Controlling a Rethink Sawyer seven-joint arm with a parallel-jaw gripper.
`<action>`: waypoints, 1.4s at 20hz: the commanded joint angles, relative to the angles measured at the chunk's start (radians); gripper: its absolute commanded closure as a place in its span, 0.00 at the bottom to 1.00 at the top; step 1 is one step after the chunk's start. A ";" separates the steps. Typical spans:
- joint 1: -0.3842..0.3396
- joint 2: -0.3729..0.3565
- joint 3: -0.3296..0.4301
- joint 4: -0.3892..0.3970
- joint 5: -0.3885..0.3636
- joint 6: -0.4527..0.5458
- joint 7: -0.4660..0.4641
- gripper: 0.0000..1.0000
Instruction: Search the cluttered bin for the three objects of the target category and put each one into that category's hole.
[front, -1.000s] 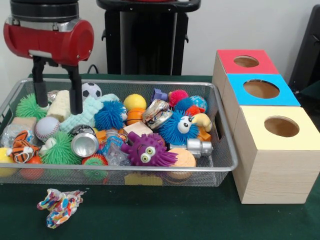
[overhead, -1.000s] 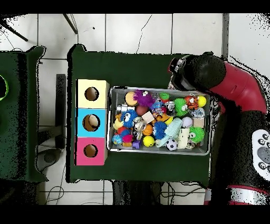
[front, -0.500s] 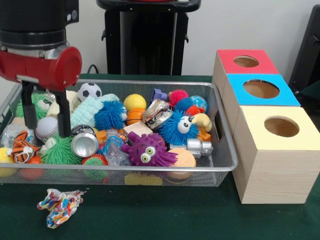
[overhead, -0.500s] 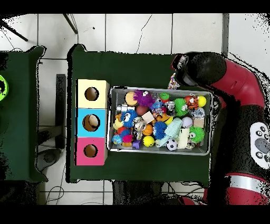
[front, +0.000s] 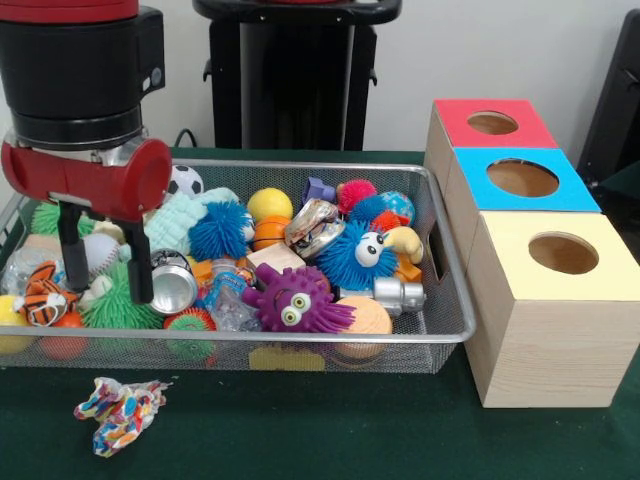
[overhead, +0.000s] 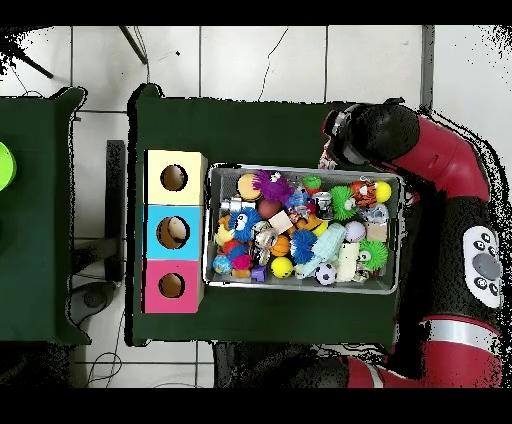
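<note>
A wire bin (overhead: 392, 232) full of toys sat on the dark green table (overhead: 260, 125), with three boxes touching its one end in a row: yellow (overhead: 175, 178), blue (overhead: 173, 233) and pink (overhead: 172, 286), each with a round hole. The red and black arm (overhead: 440, 170) curved over the bin's opposite end, its dark head hiding the gripper.

Worktop (front: 300, 430) covered in dark green cloth. Directly on it: a wire mesh bin (front: 300, 345) filled with mixed toys; three wooden boxes just beside the bin, touching in a row, with red top (front: 455, 125), blue top (front: 480, 195) and yellow top (front: 520, 280), each with one round hole; a crumpled multicoloured wrapper (front: 118, 412) near the bin's front wall.
</note>
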 joint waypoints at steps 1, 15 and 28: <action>-0.014 0.012 0.048 0.101 0.003 -0.072 0.091 0.00; -0.040 0.100 0.076 0.029 0.002 -0.079 0.046 0.00; -0.019 0.067 0.056 0.050 0.000 -0.091 0.071 0.00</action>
